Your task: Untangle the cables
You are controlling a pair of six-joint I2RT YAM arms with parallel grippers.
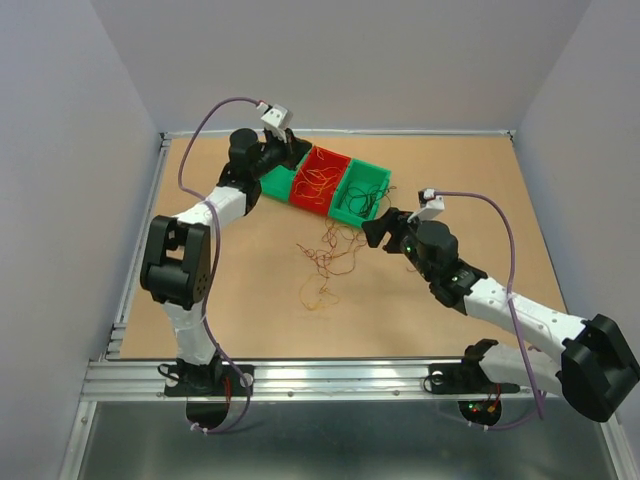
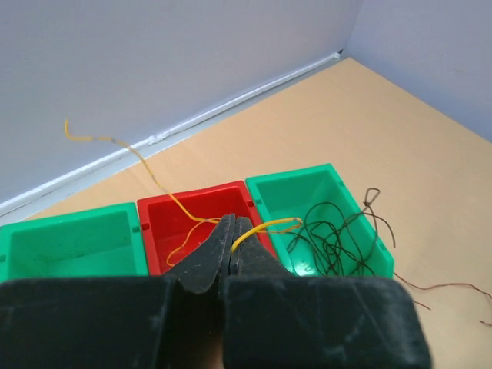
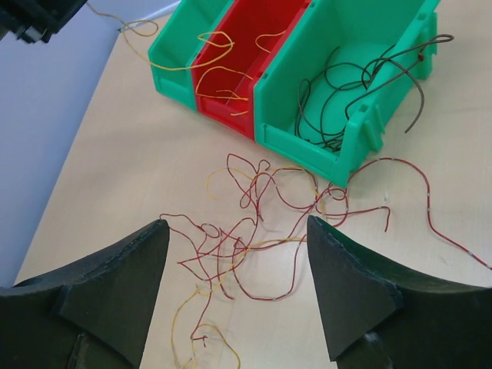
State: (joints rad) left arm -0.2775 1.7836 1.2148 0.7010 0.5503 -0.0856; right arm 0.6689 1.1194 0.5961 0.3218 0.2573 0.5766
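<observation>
Loose cables [image 3: 254,223] lie just ahead of your right claw [image 3: 234,227]; row of bins [image 3: 300,138] beyond them, more cables inside.

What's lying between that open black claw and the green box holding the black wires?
A loose tangle of thin dark red and yellow wires, on the table between the right gripper and the green box. The right wrist view shows it.

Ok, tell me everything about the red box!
The red box is an open-topped plastic-looking bin, sitting upright on the table, squeezed between two green boxes and touching both. Thin yellow wires lie curled inside it. One yellow wire rises out of it, pinched by the shut left gripper just above.
</observation>
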